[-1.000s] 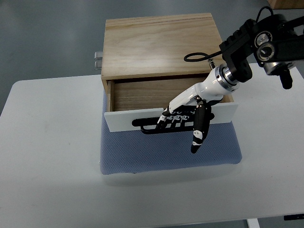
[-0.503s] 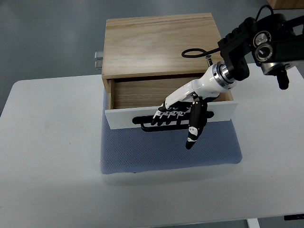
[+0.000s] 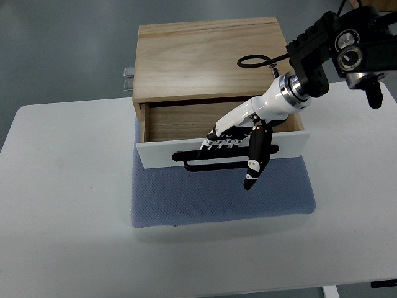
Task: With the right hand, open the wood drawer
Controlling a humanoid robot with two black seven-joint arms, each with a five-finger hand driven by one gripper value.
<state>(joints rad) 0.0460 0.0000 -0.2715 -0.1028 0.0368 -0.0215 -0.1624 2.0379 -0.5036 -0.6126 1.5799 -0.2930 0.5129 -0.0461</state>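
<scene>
A wooden drawer box [image 3: 208,56] stands at the back of a blue-grey mat [image 3: 220,198]. Its drawer is pulled partly out, showing the wooden bottom [image 3: 177,124] behind the white front panel [image 3: 158,155]. A black handle [image 3: 208,164] runs along that panel. My right hand [image 3: 229,146] reaches in from the upper right over the drawer. Its fingers [image 3: 217,141] lie loosely bent at the panel's top edge, just above the handle and off it. The thumb [image 3: 253,164] points down in front of the panel. The hand holds nothing.
The mat lies on a white table [image 3: 62,205]. A metal hinge or latch [image 3: 128,79] sticks out at the box's back left. My right forearm and its black cable [image 3: 254,61] hang over the box's right side.
My right hand has lifted and drawn back a little toward the upper right. Its fingers have come off the black handle, which now shows except behind the thumb. The drawer has not moved.
</scene>
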